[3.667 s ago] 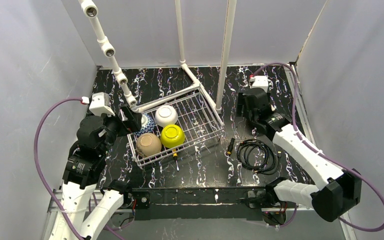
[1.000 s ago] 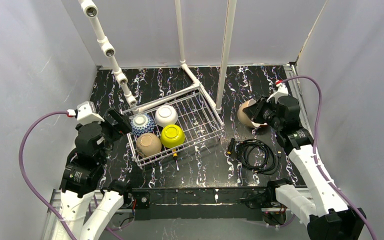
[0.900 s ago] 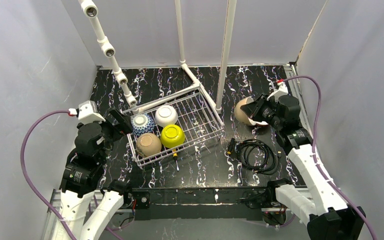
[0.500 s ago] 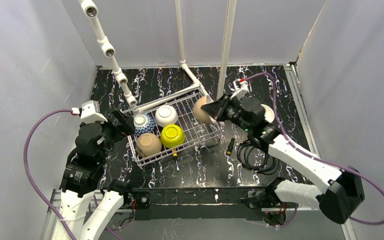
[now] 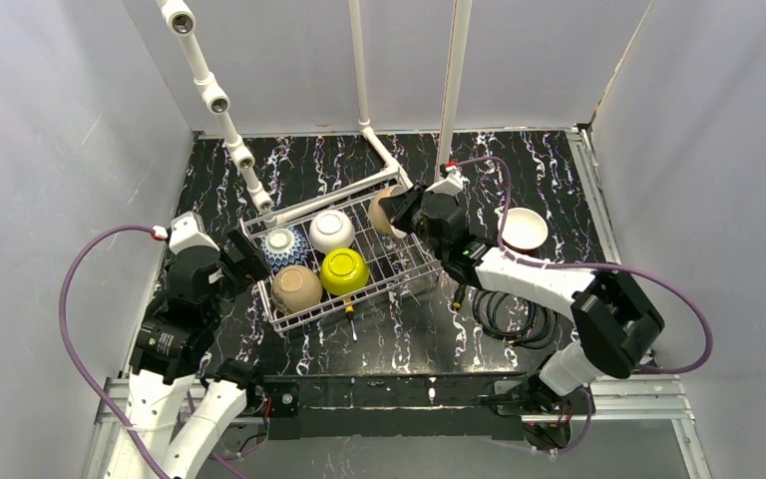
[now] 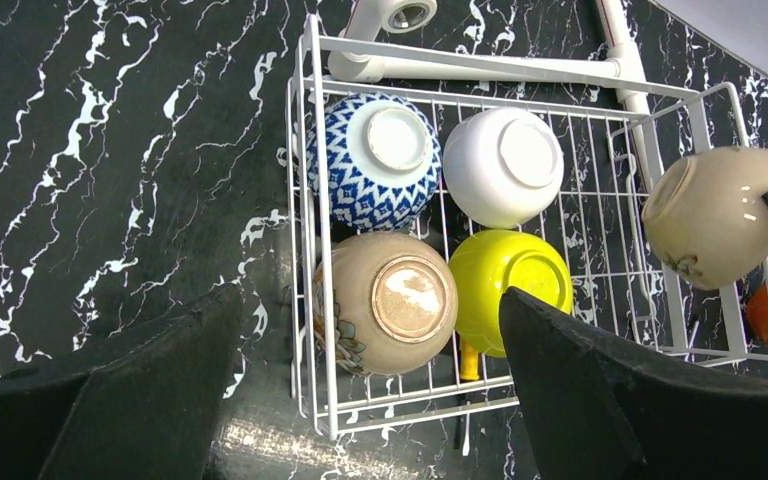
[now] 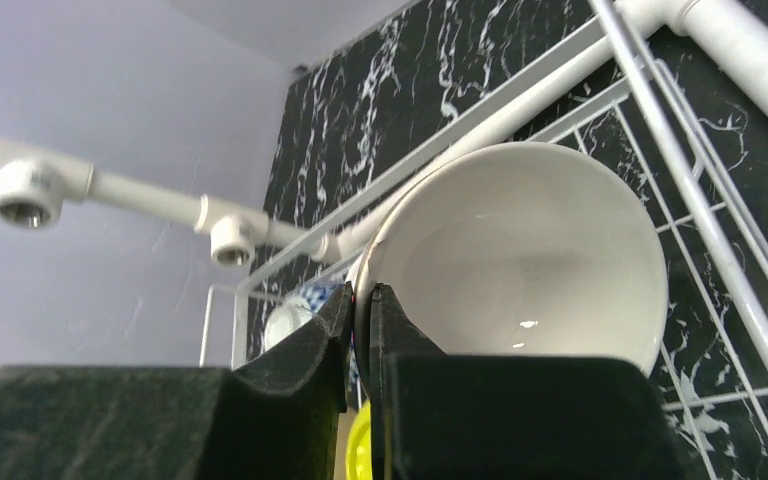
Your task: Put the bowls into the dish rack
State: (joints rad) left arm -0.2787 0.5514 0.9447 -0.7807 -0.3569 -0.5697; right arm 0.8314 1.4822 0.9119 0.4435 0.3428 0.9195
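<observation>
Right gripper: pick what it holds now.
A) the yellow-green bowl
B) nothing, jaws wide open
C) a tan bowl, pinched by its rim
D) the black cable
C: the right gripper pinches the rim of a tan bowl, held on its side over the dish rack.

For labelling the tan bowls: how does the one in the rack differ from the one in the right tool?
The racked tan bowl lies upside down, untouched; the held tan bowl is tipped sideways, rim pinched by the right tool. Both show a painted side motif.
</observation>
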